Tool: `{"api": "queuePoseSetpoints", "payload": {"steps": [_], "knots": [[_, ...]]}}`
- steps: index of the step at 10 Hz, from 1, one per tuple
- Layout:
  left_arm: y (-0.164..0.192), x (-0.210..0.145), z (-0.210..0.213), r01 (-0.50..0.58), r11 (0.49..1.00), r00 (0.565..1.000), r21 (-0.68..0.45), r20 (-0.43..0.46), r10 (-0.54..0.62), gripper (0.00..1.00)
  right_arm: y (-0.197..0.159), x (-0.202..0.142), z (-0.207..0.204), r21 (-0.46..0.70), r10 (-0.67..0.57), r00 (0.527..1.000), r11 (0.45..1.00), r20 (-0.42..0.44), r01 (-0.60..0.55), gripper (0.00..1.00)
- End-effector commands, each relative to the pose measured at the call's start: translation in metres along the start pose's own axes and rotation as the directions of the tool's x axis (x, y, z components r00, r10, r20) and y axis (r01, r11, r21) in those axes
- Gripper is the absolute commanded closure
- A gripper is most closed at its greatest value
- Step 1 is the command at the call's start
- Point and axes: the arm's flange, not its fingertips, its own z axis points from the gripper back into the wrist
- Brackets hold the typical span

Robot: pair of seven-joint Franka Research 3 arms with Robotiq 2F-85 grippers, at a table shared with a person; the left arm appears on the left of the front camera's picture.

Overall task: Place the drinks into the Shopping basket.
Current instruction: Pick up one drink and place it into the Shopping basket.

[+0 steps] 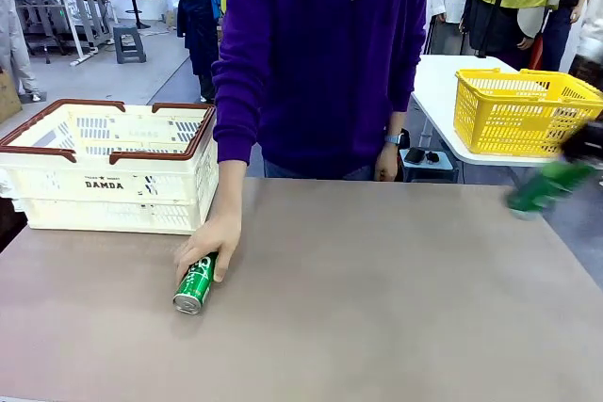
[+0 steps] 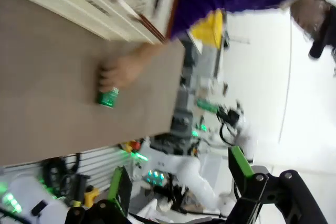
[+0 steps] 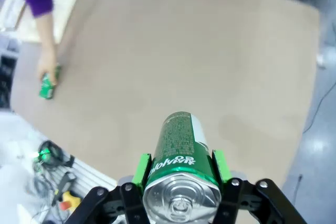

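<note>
A green can (image 1: 195, 284) lies on its side on the brown table, just in front of the Shopping basket (image 1: 113, 181); a person's hand (image 1: 209, 240) rests on it. The same can (image 2: 107, 97) lies far from my left gripper (image 2: 178, 162), which is open, holds nothing and hangs off the table's near side. My right gripper (image 3: 180, 165) is shut on a second green can (image 3: 181, 135), its silver end facing the camera, held in the air above the table. In the front view this can (image 1: 545, 187) is a blur past the table's right edge.
A yellow mesh basket (image 1: 523, 110) stands on a white side table at the back right. The person in a purple sweater (image 1: 320, 54) stands at the far edge, middle. The brown tabletop (image 1: 377, 308) is bare between the two cans.
</note>
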Motion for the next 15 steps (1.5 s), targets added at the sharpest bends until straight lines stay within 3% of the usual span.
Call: {"api": "queuePoseSetpoints", "payload": {"steps": [1,2,4,6,7,8,9,10,12,13,15], "knots": [[0.017,0.023,0.043,-0.045,0.995,0.999,0.091,-0.006,0.045,0.00,-0.059,-0.038,0.023,0.002,-0.143,0.988,0.990,0.067,0.143,1.00],[0.000,0.000,0.000,0.000,1.000,1.000,0.000,0.000,0.000,0.00,-0.059,-0.041,0.017,0.023,-0.126,0.989,0.992,0.078,0.125,1.00],[0.000,0.000,0.000,0.000,1.000,1.000,0.000,0.000,0.000,0.00,-0.026,-0.013,0.004,-0.008,-0.023,0.996,1.000,0.090,0.024,1.00],[0.000,0.000,0.000,0.000,1.000,1.000,0.000,0.000,0.000,0.00,0.066,0.035,-0.035,-0.011,0.191,0.977,0.982,0.092,-0.191,1.00],[0.001,0.005,0.002,0.007,1.000,1.000,0.019,-0.013,-0.007,0.00,0.120,0.054,-0.061,0.012,0.321,0.946,0.947,0.047,-0.322,1.00],[-0.006,-0.005,-0.048,0.045,0.999,0.979,-0.003,-0.200,-0.045,0.00,0.173,0.067,-0.085,0.038,0.431,0.903,0.902,0.005,-0.430,1.00],[0.002,-0.009,-0.091,0.032,0.998,0.950,0.052,-0.310,-0.015,0.00,0.219,0.080,-0.108,0.067,0.522,0.853,0.850,0.024,-0.522,1.00],[0.018,-0.010,-0.126,-0.047,0.995,0.909,0.093,-0.409,0.081,0.00,0.253,0.086,-0.128,0.110,0.573,0.820,0.815,0.000,-0.569,1.00],[0.047,-0.013,-0.160,-0.022,0.960,0.907,0.278,-0.399,0.137,0.00,0.310,0.079,-0.166,0.119,0.642,0.766,0.763,-0.028,-0.635,1.00],[0.020,-0.011,-0.139,-0.024,0.996,0.918,0.082,-0.393,0.055,0.00,0.293,0.074,-0.156,0.105,0.638,0.769,0.768,-0.036,-0.632,1.00],[0.020,-0.011,-0.139,-0.024,0.996,0.918,0.082,-0.393,0.055,0.00,0.207,0.063,-0.102,0.143,0.528,0.841,0.847,-0.118,-0.512,1.00]]}}
